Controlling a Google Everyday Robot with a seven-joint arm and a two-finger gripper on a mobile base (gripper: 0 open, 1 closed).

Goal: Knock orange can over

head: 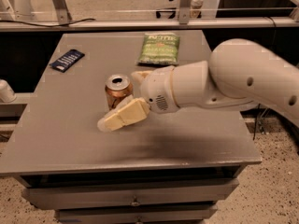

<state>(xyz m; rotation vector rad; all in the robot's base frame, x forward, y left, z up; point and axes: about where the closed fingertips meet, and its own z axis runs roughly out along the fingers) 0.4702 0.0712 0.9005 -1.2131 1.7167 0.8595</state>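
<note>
The orange can (117,88) stands upright near the middle of the grey table (60,134), its silver top with the pull-tab opening facing up. My gripper (119,99) has come in from the right on the big white arm (243,78) and sits right at the can. One cream finger (124,117) lies across the can's front and hides its lower part. The other finger (139,74) shows just behind the can's right side. The fingers stand apart, with the can between them.
A green chip bag (160,48) lies flat at the back of the table. A dark blue flat object (67,60) lies at the back left. Drawers (135,195) sit under the tabletop. A metal rail (140,23) runs behind the table.
</note>
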